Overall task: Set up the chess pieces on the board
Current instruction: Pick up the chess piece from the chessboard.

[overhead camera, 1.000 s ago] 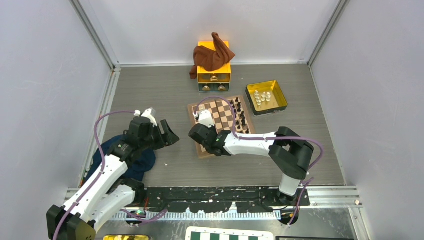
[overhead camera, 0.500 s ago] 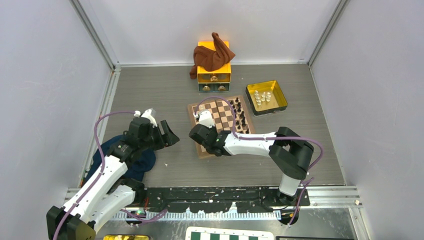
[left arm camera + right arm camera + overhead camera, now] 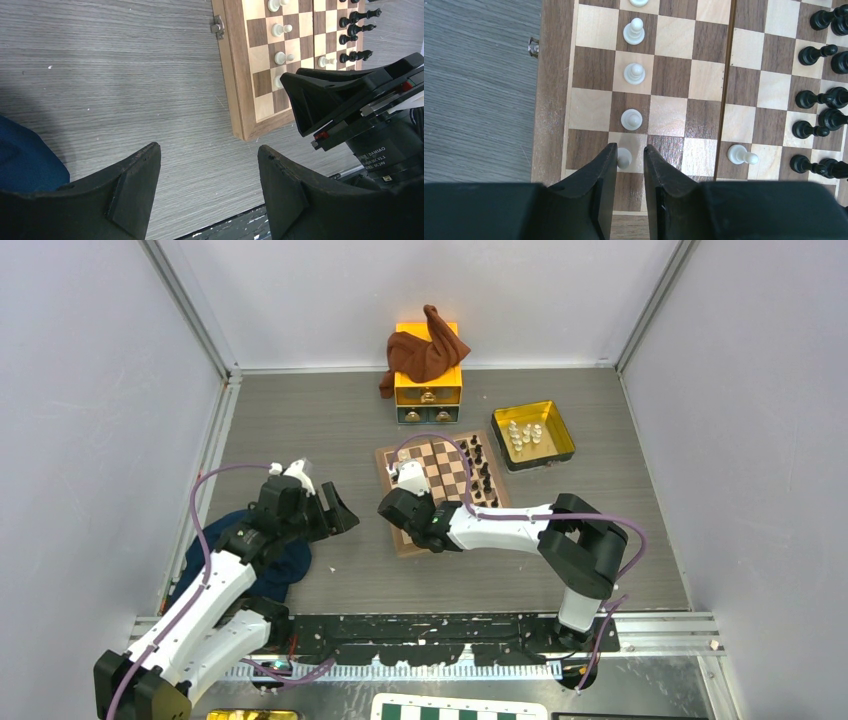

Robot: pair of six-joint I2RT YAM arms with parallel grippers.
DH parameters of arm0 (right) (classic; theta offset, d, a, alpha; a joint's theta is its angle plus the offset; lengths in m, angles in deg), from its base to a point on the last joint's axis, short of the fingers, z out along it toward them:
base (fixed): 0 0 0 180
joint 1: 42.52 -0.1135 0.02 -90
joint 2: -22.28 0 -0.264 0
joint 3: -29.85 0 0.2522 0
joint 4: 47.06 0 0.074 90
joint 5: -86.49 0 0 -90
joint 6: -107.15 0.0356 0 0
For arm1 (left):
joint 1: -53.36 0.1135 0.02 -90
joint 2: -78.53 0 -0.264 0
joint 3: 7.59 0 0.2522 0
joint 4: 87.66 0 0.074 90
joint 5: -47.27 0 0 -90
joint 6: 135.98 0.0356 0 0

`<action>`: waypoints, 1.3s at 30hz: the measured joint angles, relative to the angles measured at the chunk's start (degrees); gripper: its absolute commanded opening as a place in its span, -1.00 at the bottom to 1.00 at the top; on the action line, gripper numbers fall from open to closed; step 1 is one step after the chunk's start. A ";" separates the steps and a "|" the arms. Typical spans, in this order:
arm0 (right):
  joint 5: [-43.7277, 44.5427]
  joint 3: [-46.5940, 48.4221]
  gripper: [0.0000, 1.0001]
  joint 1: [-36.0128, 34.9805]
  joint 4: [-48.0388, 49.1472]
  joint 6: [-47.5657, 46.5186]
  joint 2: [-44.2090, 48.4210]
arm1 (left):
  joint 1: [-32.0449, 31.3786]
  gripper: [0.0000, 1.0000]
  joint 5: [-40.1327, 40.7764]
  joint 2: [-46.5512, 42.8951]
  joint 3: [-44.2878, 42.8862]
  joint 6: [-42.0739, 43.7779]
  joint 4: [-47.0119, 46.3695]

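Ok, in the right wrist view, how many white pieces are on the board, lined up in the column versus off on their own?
white pieces in the column: 5
white piece apart: 1
Total: 6

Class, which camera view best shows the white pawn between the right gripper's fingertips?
Right wrist: the pawn is close up, between the fingers of the right gripper. Left wrist shows it small, beside one fingertip. From the top, the gripper hides it.

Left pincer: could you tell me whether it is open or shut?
Open: the left pincer shows jaws wide apart with nothing between them.
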 measured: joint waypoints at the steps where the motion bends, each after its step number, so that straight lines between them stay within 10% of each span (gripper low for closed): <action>1: 0.04 0.00 -0.36 0.00 0.02 -0.02 0.00 | 0.00 0.44 0.00 0.07 0.00 0.00 0.00; 39: -0.57 0.00 -0.31 -0.76 -0.02 -0.70 1.40 | 0.00 0.44 -0.55 -0.11 0.37 -0.07 -0.37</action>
